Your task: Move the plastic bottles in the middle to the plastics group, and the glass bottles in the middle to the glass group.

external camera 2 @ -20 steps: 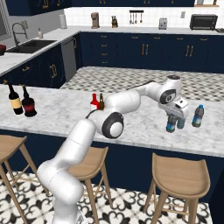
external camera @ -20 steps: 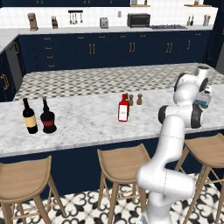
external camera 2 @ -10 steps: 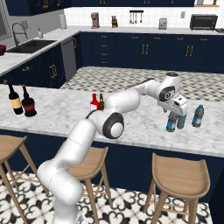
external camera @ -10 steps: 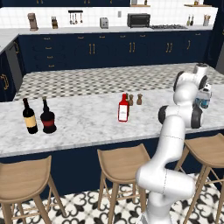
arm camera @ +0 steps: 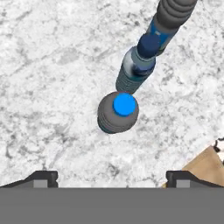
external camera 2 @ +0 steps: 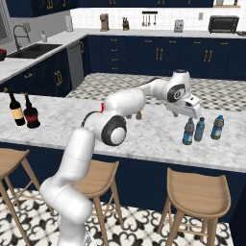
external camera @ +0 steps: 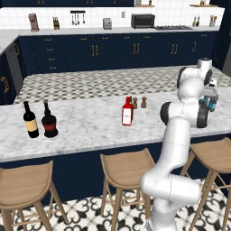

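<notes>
In the right base view the pincer point(external camera 2: 188, 114) hangs at the right of centre, just above the nearest of three water bottles point(external camera 2: 188, 132) that stand in a short row on the marble desk point(external camera 2: 144, 137). The other two, one point(external camera 2: 199, 129) beside it and one point(external camera 2: 217, 127) further right, stand upright. From the hand view the pincer's two dark tips sit far apart at the lower corners of the frame, released, with nothing between them. The nearest bottle point(arm camera: 117, 111), seen from above with its blue cap at centre frame, stands free below, and the next two climb toward the upper right edge.

In the left base view the pincer point(external camera: 210, 98) is at the right edge, half hidden by the arm, and a bottle point(external camera: 212, 104) just under it is probably one of the plastics group, though little of it shows. The flat red bottle point(external camera: 127, 112) with the white label stands at the middle of the frame. The small brown bottle point(external camera: 134, 103) is just behind it, with a similar small brown thing point(external camera: 144, 102) to its right. At the left, the tall wine bottle point(external camera: 30, 120) and the squat wine bottle point(external camera: 49, 122) stand side by side, well apart from the rest.
</notes>
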